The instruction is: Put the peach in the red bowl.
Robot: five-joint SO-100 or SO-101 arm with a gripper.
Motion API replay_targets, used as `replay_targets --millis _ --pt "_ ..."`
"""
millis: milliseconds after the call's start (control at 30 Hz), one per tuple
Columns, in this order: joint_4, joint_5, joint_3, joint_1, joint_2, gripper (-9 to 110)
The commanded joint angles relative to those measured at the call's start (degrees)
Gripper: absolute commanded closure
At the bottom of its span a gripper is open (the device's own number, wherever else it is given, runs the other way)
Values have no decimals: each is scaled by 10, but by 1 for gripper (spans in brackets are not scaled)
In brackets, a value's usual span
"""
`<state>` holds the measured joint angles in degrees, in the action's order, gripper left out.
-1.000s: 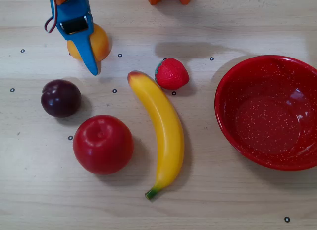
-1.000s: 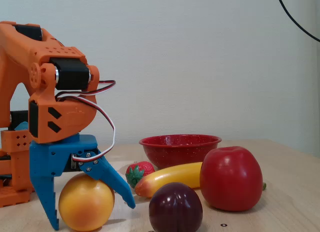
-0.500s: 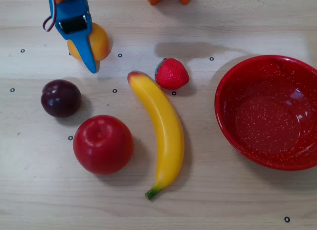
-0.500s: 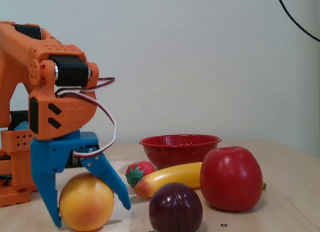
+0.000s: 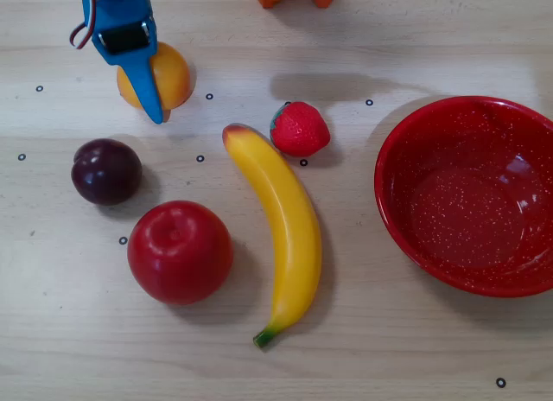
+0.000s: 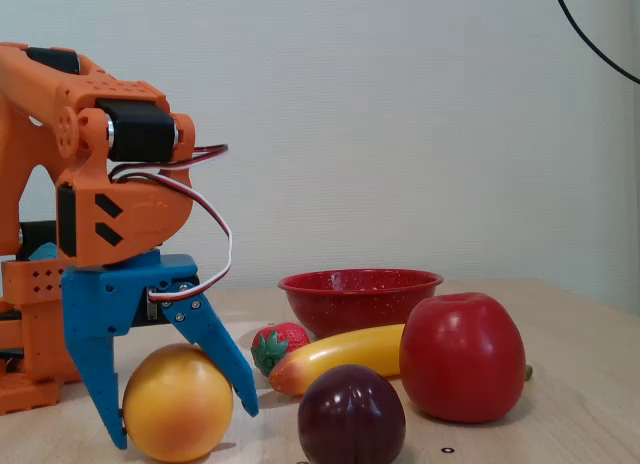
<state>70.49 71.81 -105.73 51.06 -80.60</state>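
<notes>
Peach (image 6: 178, 403): round, glossy yellow-orange

In the overhead view, the peach (image 5: 164, 73) lies far left of the red bowl (image 5: 406, 142), banana (image 5: 285, 228) between.

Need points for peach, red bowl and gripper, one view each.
peach (image 6: 178, 404), fixed view, front of its rounded body between the blue fingers.
red bowl (image 5: 406, 142), overhead view, upper left of the inner wall near the rim.
gripper (image 6: 180, 429), fixed view, midway between the two blue fingertips.
</notes>
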Motion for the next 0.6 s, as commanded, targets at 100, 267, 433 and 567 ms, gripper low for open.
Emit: replay_targets --millis 100,267,433,567 --pt "-12 13 6 -9 -15 88" --pt "-14 13 7 -9 -15 97" --pt "-11 5 11 -10 -15 101" --pt "2 4 23 -6 -18 101"
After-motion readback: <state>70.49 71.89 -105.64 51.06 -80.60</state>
